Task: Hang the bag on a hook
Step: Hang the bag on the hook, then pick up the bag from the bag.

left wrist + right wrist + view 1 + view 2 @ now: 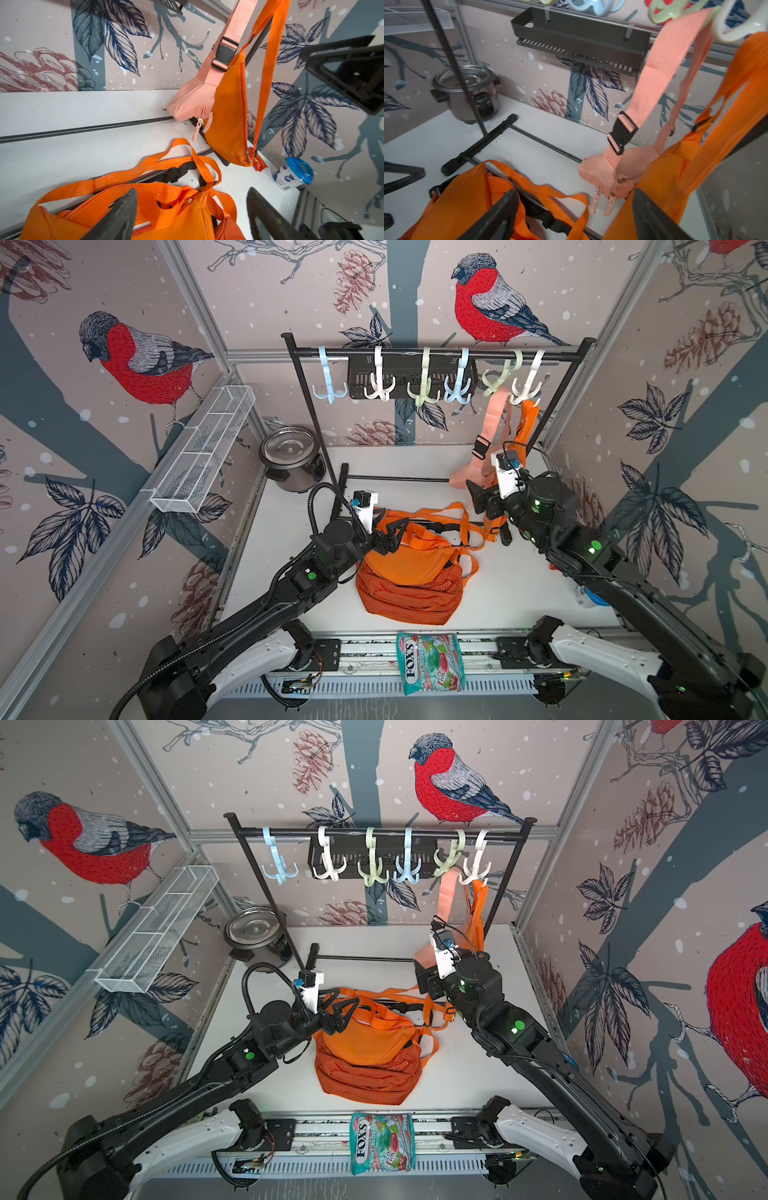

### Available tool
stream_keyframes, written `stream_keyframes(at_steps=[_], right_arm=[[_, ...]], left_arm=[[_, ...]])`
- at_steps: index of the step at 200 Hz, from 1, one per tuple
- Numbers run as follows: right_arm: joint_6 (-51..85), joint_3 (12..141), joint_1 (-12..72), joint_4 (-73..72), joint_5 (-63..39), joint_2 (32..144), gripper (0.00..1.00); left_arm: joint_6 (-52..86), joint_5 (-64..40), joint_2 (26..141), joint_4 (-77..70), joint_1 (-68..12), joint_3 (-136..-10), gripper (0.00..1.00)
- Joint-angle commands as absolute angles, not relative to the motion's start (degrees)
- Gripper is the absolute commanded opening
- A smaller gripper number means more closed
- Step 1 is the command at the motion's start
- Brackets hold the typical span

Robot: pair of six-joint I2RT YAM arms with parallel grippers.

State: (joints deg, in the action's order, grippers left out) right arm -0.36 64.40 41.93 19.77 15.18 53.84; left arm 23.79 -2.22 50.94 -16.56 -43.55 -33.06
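Candy packet lies at the 6 o'clock edge of the table. Left gripper: jaws apart above the orange bags piled at table centre, clamping nothing. Right gripper: jaws apart at 2 o'clock, just beside the orange sling bag. That bag hangs by its strap from the white hook at the 3 o'clock end of the rail, beside a peach bag on the green hook.

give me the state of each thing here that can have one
pink bag, hanging from green hook
orange sling bag, hanging from white hook
bright orange bag, lying on backpack, unhung
backpack, flat on table
rice cooker, lid on
cup, lid on
left hand, open
right hand, open
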Motion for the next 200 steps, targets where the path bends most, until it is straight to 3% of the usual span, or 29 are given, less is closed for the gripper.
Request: stream_keyframes(at_steps=[1, 73, 200], right_arm=[[-1.2, 63.0, 44.1, 20.5, 9.4, 53.3, 0.87], [0.5, 57.8, 52.3, 22.3, 4.7, 54.0, 0.91], [5.4, 49.6, 64.1, 22.2, 3.4, 61.0, 0.91]], left_arm=[[26.4, -5.7, 49.0, -22.2, -42.1, -31.6, 0.82], [37.9, -16.6, 44.5, -24.6, -30.9, -27.2, 0.82], [36.5, -13.0, 35.3, -6.4, -28.7, -29.9, 0.84]])
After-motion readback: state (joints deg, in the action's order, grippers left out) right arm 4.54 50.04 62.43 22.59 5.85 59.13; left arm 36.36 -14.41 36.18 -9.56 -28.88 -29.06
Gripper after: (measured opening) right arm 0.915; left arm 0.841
